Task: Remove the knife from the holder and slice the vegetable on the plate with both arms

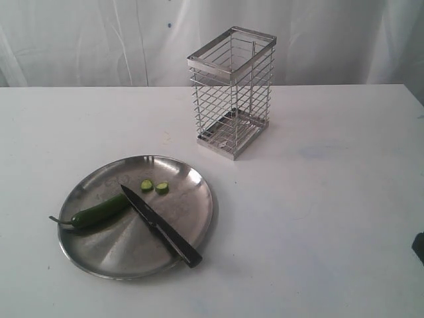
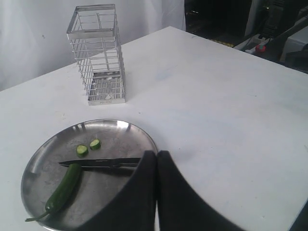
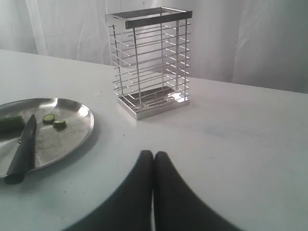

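One round shallow brushed-steel plate (image 1: pixel 199 199) sits on the white counter (image 1: pixel 318 218) toward its front-left corner, rim catching light. On it lies one slim all-black kitchen knife (image 1: pixel 159 225), flat, blade tip near the plate's middle and handle end reaching over the rim nearest the front edge; nothing grips it. One slender dark green chili pepper (image 1: pixel 101 211) lies on the plate's left part, thin stem pointing to the left edge of the counter, its cut end touching or just beside the knife blade. Two small round green slices (image 1: pixel 154 186) lie side by side on the plate, just past the knife tip, toward the back edge. One tall chrome wire-grid basket (image 1: pixel 232 93) stands upright near the back edge around the counter's middle, well apart from the plate, empty inside. Left black gripper (image 2: pixel 157 156) is held high, back from the plate, fingers pressed together, gripping nothing. Right black gripper (image 3: pixel 153 156) is held off at the front-right, away from plate and basket, fingers also pressed together, nothing between them.
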Robot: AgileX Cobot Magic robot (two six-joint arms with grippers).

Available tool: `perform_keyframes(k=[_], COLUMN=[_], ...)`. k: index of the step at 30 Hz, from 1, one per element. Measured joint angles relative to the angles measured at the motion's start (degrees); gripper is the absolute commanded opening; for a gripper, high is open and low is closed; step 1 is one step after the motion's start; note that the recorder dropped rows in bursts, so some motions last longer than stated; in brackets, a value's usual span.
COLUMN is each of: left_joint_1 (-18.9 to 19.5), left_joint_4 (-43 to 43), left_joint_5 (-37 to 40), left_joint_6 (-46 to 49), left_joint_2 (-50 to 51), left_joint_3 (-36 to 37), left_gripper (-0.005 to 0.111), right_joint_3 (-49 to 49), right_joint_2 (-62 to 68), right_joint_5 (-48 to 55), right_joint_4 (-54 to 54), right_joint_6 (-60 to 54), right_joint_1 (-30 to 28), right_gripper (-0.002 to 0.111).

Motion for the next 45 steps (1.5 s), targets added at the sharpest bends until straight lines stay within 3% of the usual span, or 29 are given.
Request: perform_keyframes(k=[23,27,32,36,45], left_joint_1=[0.0,0.0,0.0,0.0,0.0], left_joint_4=[0.7,2.8,19.1,21.1,24.6], left_joint_5=[-1.3,-12.3,-25.1,-35.2,-34.7], left_joint_6=[0.0,-1.8,-21.6,-26.0,-28.0], left_joint_2=[0.0,-0.3,-6.0,-7.4,-7.5], left_joint_3=[0.4,5.7,20.2,31.5,33.8], left_gripper=[0.0,0.0,0.0,0.0,0.0], right_joint_3=[0.0,0.0,0.0,0.0,0.0], right_joint_2=[0.0,0.0,0.0,0.0,0.0], right_joint_5=[1.4,1.4,1.4,1.4,1.6], right_joint_4=[0.0,0.0,-0.1,-0.1,-0.1], right_joint_6=[0.0,0.0,0.0,0.0,0.0], right_joint_1=[-0.2,-0.2,-0.2,-0.2,-0.2], right_gripper=[0.0,0.0,0.0,0.0,0.0])
